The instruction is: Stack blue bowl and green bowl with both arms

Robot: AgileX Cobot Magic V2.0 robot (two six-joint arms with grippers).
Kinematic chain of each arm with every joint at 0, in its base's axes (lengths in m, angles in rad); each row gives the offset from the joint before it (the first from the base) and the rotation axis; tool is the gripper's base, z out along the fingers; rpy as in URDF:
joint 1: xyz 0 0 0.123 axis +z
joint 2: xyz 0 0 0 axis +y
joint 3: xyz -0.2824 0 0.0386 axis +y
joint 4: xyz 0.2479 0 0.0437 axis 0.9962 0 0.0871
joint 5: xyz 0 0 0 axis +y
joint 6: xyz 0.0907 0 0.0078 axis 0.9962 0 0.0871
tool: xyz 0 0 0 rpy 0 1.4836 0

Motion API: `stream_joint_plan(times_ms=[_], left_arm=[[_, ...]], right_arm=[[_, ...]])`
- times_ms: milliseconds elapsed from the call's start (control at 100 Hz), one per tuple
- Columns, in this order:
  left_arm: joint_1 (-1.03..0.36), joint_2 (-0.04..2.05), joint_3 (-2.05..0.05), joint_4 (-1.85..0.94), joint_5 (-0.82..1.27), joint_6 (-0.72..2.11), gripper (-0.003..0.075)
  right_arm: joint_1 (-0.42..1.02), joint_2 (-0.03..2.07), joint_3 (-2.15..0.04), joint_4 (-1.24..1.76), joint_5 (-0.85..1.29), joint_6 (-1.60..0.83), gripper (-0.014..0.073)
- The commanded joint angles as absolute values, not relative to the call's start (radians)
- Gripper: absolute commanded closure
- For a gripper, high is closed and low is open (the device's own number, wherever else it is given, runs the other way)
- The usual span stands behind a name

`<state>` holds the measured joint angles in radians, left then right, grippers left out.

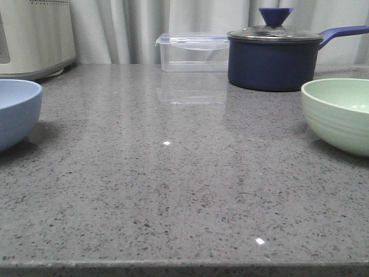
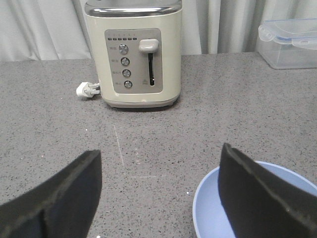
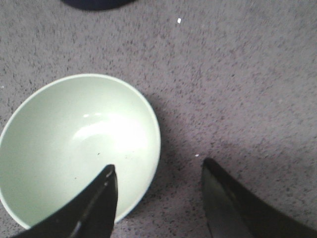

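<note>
front view: blue bowl [image 1: 17,112] at the far left edge of the grey counter [image 1: 173,190], green bowl [image 1: 339,114] at the far right, well apart. navy saucepan [image 1: 274,57] and clear container [image 1: 193,52] at the back.

left wrist view: my left pincer [image 2: 161,193] spread, one finger over the blue bowl [image 2: 208,208], the other outside its rim. toaster [image 2: 133,52] beyond.

right wrist view: my right pincer [image 3: 158,203] spread, one finger over the green bowl [image 3: 74,144], the other above bare counter.
</note>
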<state>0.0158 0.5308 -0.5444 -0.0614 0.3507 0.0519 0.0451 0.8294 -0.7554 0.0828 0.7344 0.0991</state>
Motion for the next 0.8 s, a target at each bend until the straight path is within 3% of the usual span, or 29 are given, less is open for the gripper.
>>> stream_joint_plan(times_ms=[0, 380, 660, 790], left_arm=[[0.015, 0.54, -0.58, -0.066, 0.274, 0.044, 0.0228], [0.015, 0.54, -0.58, -0.066, 0.274, 0.044, 0.0228], [0.015, 0.54, -0.58, -0.066, 0.274, 0.044, 0.0228], [0.015, 0.54, -0.58, -0.066, 0.274, 0.044, 0.0228]], right_arm=[[0.041, 0.903, -0.839, 0.104, 0.74, 0.088, 0.0192], [0.041, 1.222, -1.007, 0.116, 0.846, 0.088, 0.0192], [0.041, 1.324, -1.029, 0.116, 0.86, 0.088, 0.0194], [0.041, 1.327, -1.029, 0.116, 0.858, 0.088, 0.0271]])
